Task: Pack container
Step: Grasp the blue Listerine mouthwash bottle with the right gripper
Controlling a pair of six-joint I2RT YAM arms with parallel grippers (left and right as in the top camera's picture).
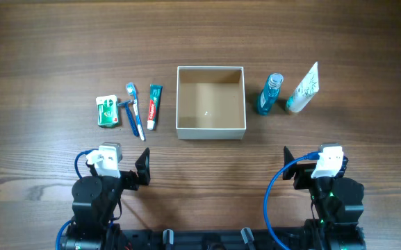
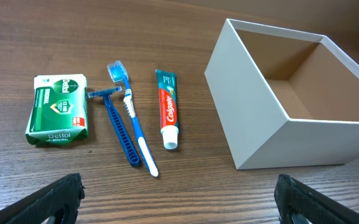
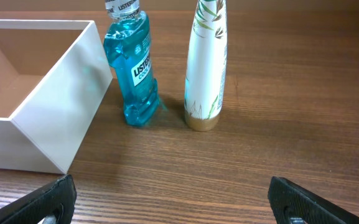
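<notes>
Overhead, left gripper (image 1: 112, 161): spread, empty.
Right gripper (image 1: 316, 161): spread, empty.
Square white-walled, tan-lined cardboard container (image 1: 210, 133): far, centred between both.

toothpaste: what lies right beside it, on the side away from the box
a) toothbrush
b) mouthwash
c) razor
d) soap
a, the toothbrush lies right beside the toothpaste, while the razor and soap lie farther from the box.
</notes>
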